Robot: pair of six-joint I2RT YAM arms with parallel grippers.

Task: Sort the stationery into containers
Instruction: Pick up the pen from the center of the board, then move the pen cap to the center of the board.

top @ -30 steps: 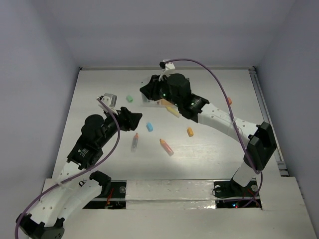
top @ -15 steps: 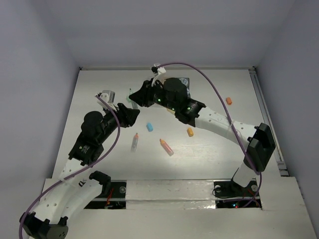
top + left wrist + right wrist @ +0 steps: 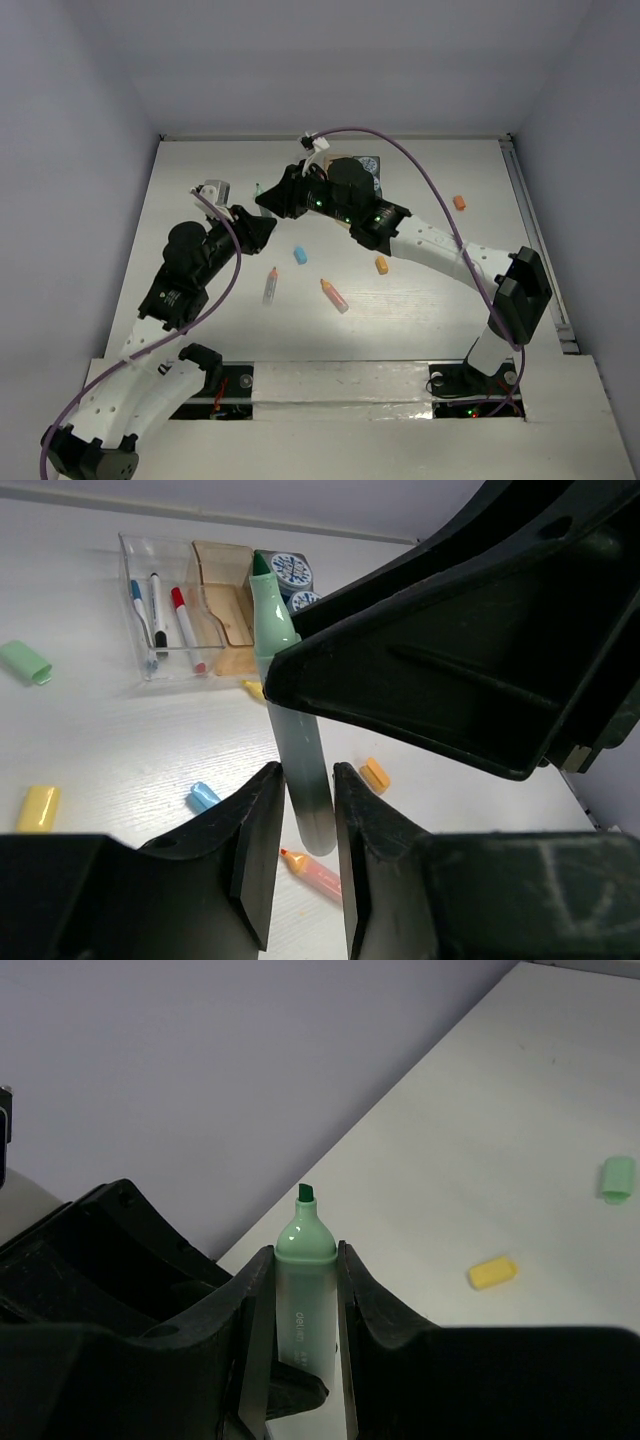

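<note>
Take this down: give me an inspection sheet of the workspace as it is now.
Surface: white table, bare wood grain, no spills.
Job's things: uncapped green pastel marker held in the air; three joined translucent plastic bins holding thin pens and blue-white rolls; green cap, yellow cap, blue cap, orange-pink marker loose.
Clutter: nothing seen.
Grippers: left gripper and right gripper both grip the marker.
Cables: purple cables arc over the table.
Surroundings: plain pale walls.

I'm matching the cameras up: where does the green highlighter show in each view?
Top external: the green highlighter is a small sliver, upper left of centre.
Left wrist: upright at centre, tip up.
Right wrist: bottom centre, tip up.
Shared landmark: the loose yellow cap, seen in both wrist views only.
</note>
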